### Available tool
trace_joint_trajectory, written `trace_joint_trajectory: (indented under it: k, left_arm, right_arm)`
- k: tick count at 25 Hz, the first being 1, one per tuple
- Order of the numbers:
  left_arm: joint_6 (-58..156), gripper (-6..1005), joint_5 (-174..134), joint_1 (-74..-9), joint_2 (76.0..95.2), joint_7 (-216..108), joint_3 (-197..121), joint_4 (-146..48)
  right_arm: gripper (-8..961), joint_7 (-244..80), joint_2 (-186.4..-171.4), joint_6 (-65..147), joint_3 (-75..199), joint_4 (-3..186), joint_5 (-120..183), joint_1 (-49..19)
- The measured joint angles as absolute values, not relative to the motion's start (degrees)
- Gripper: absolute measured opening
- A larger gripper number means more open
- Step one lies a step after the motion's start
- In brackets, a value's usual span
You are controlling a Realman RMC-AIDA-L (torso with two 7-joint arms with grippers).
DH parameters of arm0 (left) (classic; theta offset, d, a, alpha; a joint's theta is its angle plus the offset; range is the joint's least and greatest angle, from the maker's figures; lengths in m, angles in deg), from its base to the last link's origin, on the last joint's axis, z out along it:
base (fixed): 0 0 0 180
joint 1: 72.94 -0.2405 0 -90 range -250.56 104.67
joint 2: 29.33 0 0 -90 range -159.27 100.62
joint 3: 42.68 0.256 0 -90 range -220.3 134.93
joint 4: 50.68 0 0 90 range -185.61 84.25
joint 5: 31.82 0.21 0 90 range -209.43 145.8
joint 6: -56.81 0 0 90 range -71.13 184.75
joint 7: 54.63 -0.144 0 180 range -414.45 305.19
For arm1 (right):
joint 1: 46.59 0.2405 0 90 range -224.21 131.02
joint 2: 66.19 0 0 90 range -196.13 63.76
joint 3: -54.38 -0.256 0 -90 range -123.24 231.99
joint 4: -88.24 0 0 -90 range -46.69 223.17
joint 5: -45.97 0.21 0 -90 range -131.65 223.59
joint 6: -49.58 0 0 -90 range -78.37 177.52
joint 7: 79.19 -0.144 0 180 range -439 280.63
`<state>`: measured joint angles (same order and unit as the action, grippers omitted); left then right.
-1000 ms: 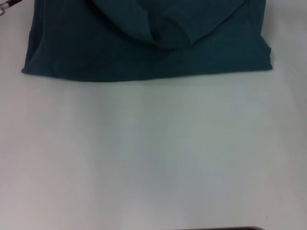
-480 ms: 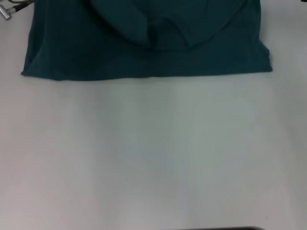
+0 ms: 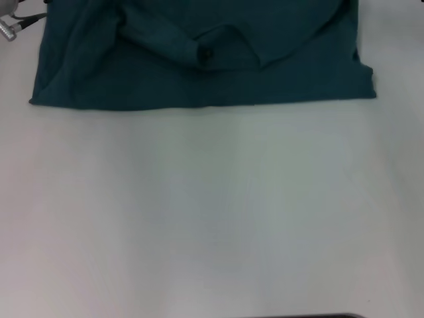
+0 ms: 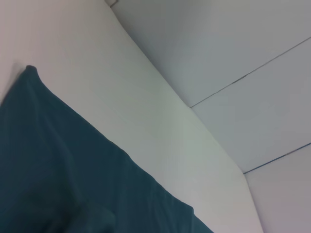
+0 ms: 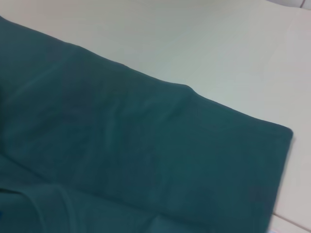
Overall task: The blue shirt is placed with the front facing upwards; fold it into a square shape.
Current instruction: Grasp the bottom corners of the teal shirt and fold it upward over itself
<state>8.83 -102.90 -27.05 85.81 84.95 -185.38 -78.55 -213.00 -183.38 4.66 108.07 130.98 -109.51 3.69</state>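
Observation:
The blue shirt (image 3: pixel 199 79) lies across the far part of the white table, doubled over, with a straight folded edge facing me. Its collar band, with a small black tag (image 3: pixel 205 54), lies on top near the middle. At the far left corner of the head view a small metal part with a cable (image 3: pixel 9 28), belonging to my left arm, peeks in beside the shirt's left edge. The left wrist view shows a corner of the shirt (image 4: pixel 58 165) on the table. In the right wrist view another corner of the shirt (image 5: pixel 146 155) lies flat. Neither gripper's fingers show.
Bare white table (image 3: pixel 212 212) stretches from the shirt's near edge towards me. A dark strip (image 3: pixel 311 316) shows at the near edge. The left wrist view shows the table's edge and pale tiled floor (image 4: pixel 233 58) beyond it.
The shirt's folded-over top layer has shifted and settled flatter, and the collar's black tag now shows. The metal part at the far left has come a little further into view.

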Motion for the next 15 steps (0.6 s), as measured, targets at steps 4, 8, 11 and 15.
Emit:
trace_joint_trajectory:
  k: [4, 8, 11, 15]
  left_arm:
    - [8.6, 507, -103.03, -27.6, 86.16, 84.95, -185.41, -79.12]
    - [7.93, 626, -103.8, -28.45, 86.61, 84.93, -185.42, -80.3]
    - [6.3, 715, -104.87, -29.68, 87.22, 84.37, -185.41, -82.09]
    - [1.53, 825, -105.2, -31.93, 87.94, 82.6, -185.08, -86.5]
  right_arm:
    - [351, -213.14, -182.69, 3.33, 107.73, 132.49, -110.11, 3.7]
    - [518, -214.35, -182.07, 0.85, 107.43, 135.26, -109.43, 3.73]
    - [642, -214.54, -181.92, -2.97, 105.24, 137.19, -104.65, 3.36]
    - [733, -211.48, -182.12, -10.91, 102.26, 142.15, -92.18, -1.08]
